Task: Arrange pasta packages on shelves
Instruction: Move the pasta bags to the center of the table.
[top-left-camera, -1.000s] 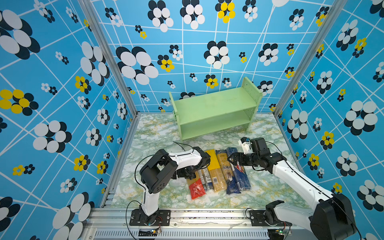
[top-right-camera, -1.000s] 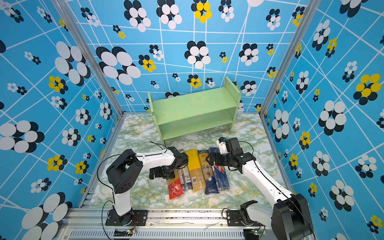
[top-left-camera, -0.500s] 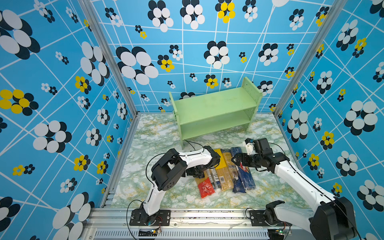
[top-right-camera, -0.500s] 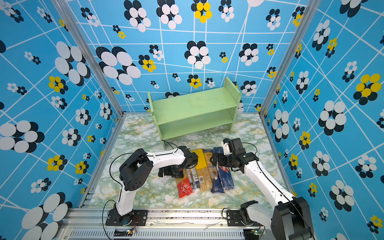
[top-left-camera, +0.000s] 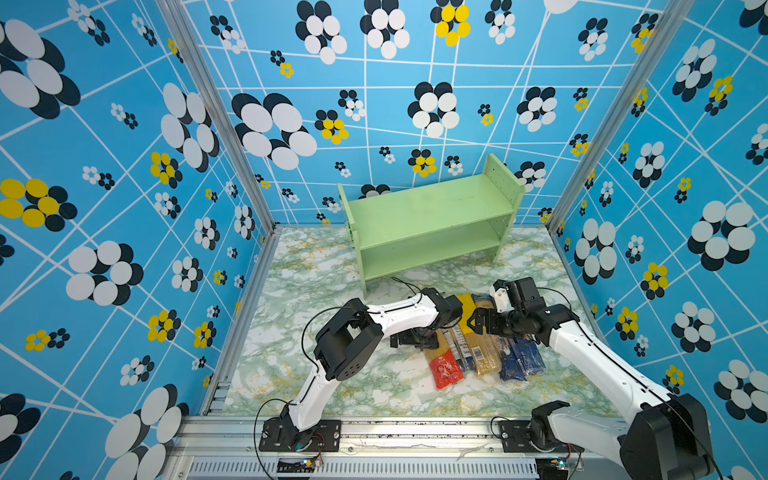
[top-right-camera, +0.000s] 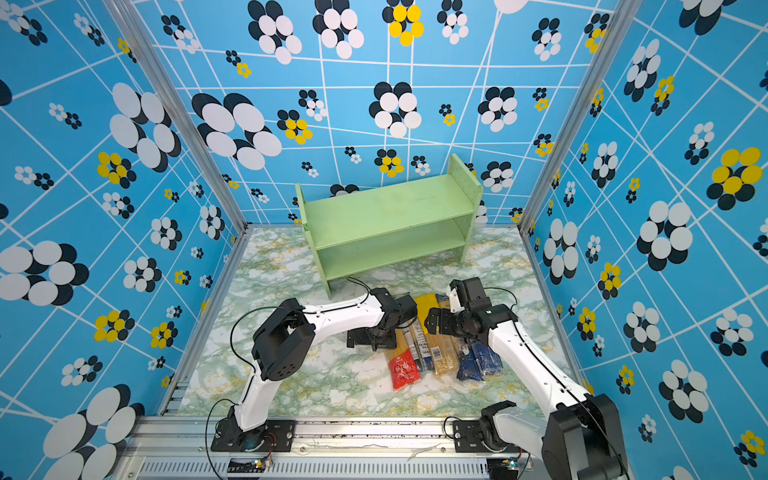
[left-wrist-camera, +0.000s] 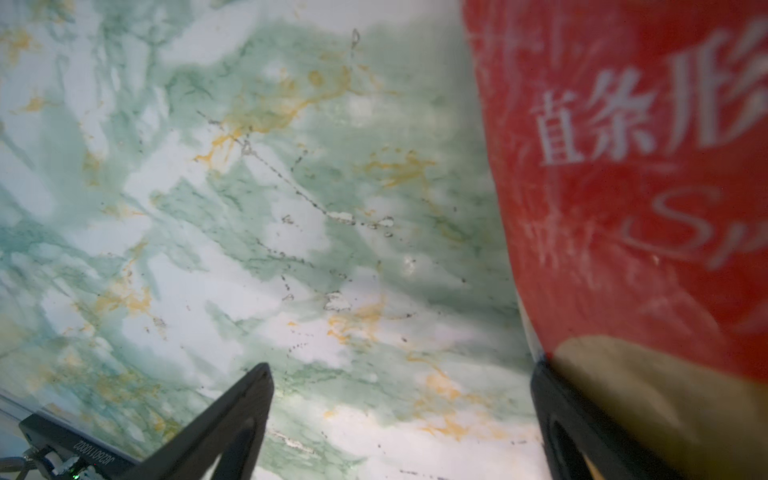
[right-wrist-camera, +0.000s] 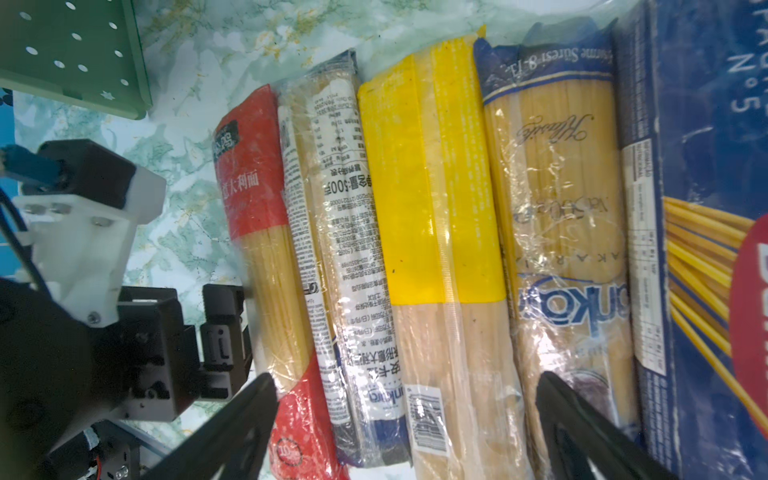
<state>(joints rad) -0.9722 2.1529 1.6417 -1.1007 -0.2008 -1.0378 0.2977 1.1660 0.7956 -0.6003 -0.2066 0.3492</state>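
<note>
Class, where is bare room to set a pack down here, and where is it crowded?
Free: both boards of the shelf; the table between shelf and left wall; the near strip before the packs. Crowded: the packs, five side by side.

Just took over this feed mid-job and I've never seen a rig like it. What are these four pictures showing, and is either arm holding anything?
Two white robot arms stand at the front of a marbled table, each ending in a two-fingered pincer. The two wide pictures come from one overhead camera head and show the same scene; the close-ups come from a camera on each wrist. Five spaghetti packs lie side by side: red pack, clear pack, yellow pack, blue-ended pack, dark blue pack. The green shelf behind holds none yet. The left pincer is open beside the red pack, one finger apparently against it. The right pincer is open above the row. Neither holds anything.
</note>
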